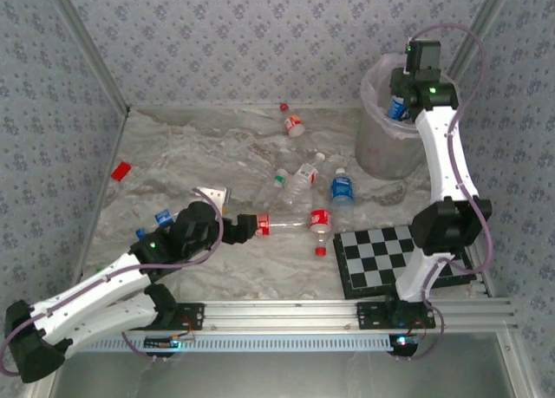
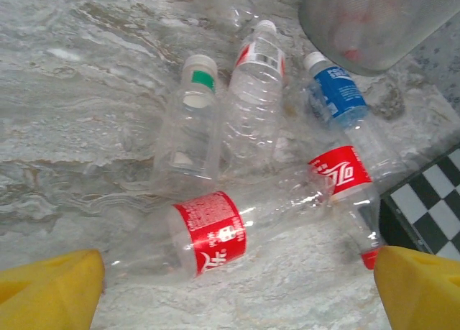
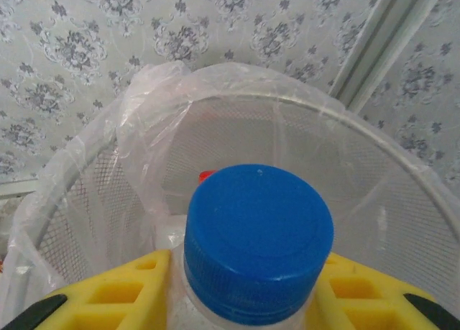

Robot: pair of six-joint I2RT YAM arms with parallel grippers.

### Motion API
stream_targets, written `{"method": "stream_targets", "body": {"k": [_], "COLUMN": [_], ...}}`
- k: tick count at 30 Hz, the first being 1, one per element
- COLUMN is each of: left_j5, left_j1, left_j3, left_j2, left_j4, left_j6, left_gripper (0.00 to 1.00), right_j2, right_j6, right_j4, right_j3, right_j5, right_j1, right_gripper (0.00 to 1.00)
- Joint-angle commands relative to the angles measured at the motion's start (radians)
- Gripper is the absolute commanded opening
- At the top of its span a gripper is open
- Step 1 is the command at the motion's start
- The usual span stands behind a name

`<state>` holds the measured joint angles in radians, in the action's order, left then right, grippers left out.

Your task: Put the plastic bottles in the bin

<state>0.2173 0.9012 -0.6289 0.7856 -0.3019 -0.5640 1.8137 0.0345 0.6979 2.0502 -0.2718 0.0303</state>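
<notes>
One blue-capped bottle (image 3: 259, 236) hangs over the bin (image 1: 381, 151), far right.
Right gripper (image 3: 248, 301) clamps it just under the cap; left gripper (image 2: 233, 290) is spread wide above a red-labelled bottle (image 2: 212, 233) lying on the table (image 2: 86, 129).

1. The surface (image 1: 173, 155) is a marbled grey-white sheet, wrinkled toward the far side.
2. Five bottles (image 1: 303, 177) lie on their sides in a loose cluster at the middle, several touching. Two with red labels are nearest, and a blue-labelled bottle (image 1: 342, 188) is on the right of the group.
3. A lone red-labelled bottle (image 1: 293, 125) lies at the far side.
4. The bin (image 1: 381, 155) stands at the far right.
5. A checkerboard (image 1: 390, 255) lies flat at the near right.
6. A small red block (image 1: 120, 170) lies near the left edge.
</notes>
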Motion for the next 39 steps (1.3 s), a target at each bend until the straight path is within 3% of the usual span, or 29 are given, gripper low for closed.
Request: {"method": "stream_targets", "body": {"k": [1, 9, 26, 29, 37, 39], "left_j5": [0.028, -0.028, -0.071, -0.070, -0.065, -0.058], "left_j1": [-0.012, -0.021, -0.022, -0.024, -0.022, -0.023], "left_j3": [-0.023, -0.021, -0.019, -0.018, -0.027, -0.023], "left_j2": [-0.001, 0.066, 0.055, 0.060, 0.063, 0.063], "left_j4": [-0.025, -0.006, -0.062, -0.062, -0.072, -0.076], "left_j6": [0.034, 0.035, 0.036, 0.035, 0.035, 0.035], "left_gripper": [0.96, 0.95, 0.94, 0.95, 0.95, 0.95], "right_j2": [0.083, 0.259, 0.372, 0.365, 0.315, 0.296], "right_j6": [0.018, 0.029, 0.106, 0.108, 0.112, 0.111], "right_j4": [0.191, 0.367, 0.364, 0.358, 0.372, 0.382], "right_j3": [0.114, 0.279, 0.195, 0.187, 0.236, 0.250], "right_j5": [0.068, 0.169, 0.218, 0.221, 0.221, 0.220], "right_j1": [-0.010, -0.021, -0.043, -0.046, -0.061, -0.063], "right_gripper": [0.00, 0.00, 0.03, 0.14, 0.62, 0.70]}}
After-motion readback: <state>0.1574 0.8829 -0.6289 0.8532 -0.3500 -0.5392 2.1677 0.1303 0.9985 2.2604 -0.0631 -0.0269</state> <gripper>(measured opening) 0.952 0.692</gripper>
